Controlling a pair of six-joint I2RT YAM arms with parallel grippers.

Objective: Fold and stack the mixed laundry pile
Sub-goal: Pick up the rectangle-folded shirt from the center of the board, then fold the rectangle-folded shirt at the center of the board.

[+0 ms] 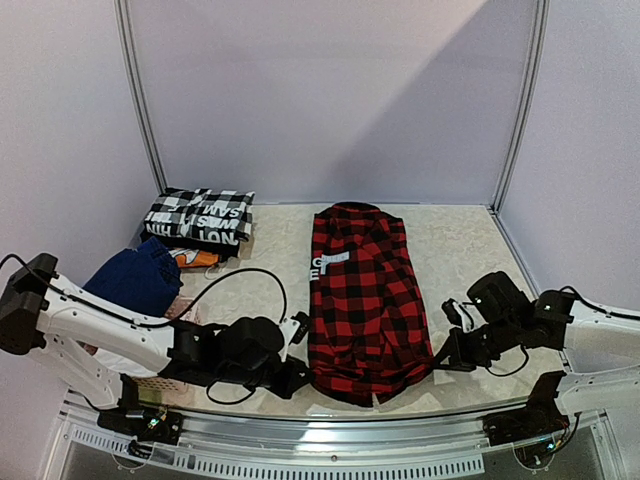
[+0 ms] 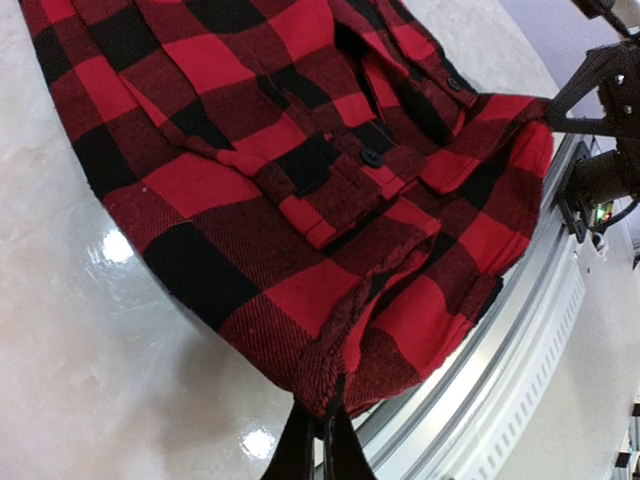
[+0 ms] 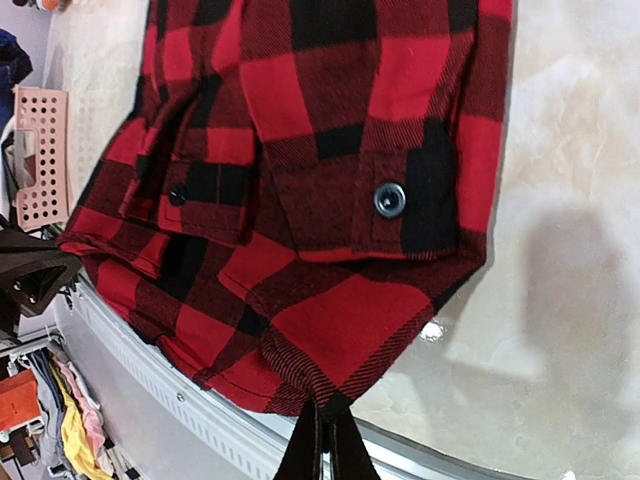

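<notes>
From above, the red-and-black plaid shirt [image 1: 360, 300] lies lengthwise in the middle of the table [image 1: 460, 250], collar far and hem at the near edge. My left gripper [image 1: 298, 375] is at its near left corner and my right gripper [image 1: 440, 355] at its near right corner. At the far left sits a black-and-white checked piece [image 1: 200, 218], already folded. Nearer, a navy piece [image 1: 135, 278] rests over the pink basket [image 1: 190, 312] – whether inside it or only on top, I cannot tell. In my left wrist view the jaws are clenched on the hem corner, and the cloth bunches a little there. In my right wrist view the jaws are pinched shut on the other hem corner. Here only the lattice wall of the basket shows, not its contents. To fold well I should lift both corners together and at equal height, keep the hem stretched between them, carry it toward the collar, and lay it down with the edges matching.
</notes>
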